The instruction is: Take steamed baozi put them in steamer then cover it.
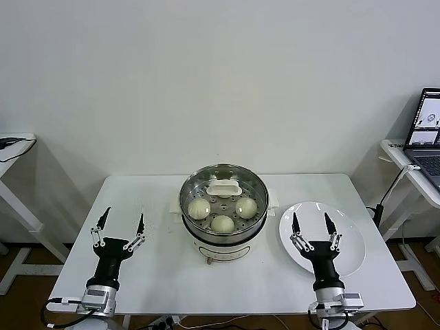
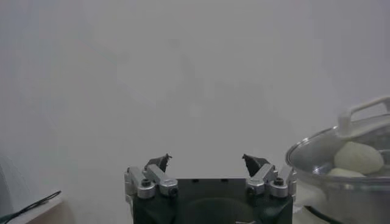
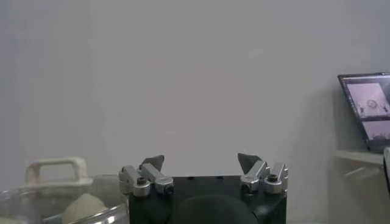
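Both grippers, left and right, hover spread and empty, cover already on steamer with 3 visible buns; judged finished, just keep clear of plate.

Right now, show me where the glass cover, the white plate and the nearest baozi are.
cover [image 1: 224,188]: head view, on its white handle, sitting on the steamer.
white plate [image 1: 348,242]: head view, on bare rim beside the right gripper.
nearest baozi [image 1: 222,223]: head view, on its top, seen through the glass.
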Available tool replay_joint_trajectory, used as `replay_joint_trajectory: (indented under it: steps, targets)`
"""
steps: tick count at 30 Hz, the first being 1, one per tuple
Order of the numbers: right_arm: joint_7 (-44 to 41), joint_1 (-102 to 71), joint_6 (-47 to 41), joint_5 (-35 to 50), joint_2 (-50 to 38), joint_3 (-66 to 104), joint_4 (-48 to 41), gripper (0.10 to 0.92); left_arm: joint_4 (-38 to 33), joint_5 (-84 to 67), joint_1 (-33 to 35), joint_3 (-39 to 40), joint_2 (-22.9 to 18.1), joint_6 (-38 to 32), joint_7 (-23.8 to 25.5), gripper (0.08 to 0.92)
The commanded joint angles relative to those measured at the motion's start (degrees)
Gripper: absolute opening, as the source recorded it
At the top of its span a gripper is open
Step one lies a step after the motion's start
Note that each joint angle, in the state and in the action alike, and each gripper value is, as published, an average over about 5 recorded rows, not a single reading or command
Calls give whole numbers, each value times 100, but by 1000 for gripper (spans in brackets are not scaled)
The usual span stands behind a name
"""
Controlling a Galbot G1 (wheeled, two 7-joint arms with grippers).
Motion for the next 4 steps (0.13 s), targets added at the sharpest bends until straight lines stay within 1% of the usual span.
replay_joint_trajectory:
  steps: [1,4]
  targets:
    - [-20,-74,-120,-18,-33,30,70,823,-5,34,102,-23,20,-81,111,823]
    - [-37,-101,-122,-27,-40,41,71,823,2,49,126,-23,24,-106,134,823]
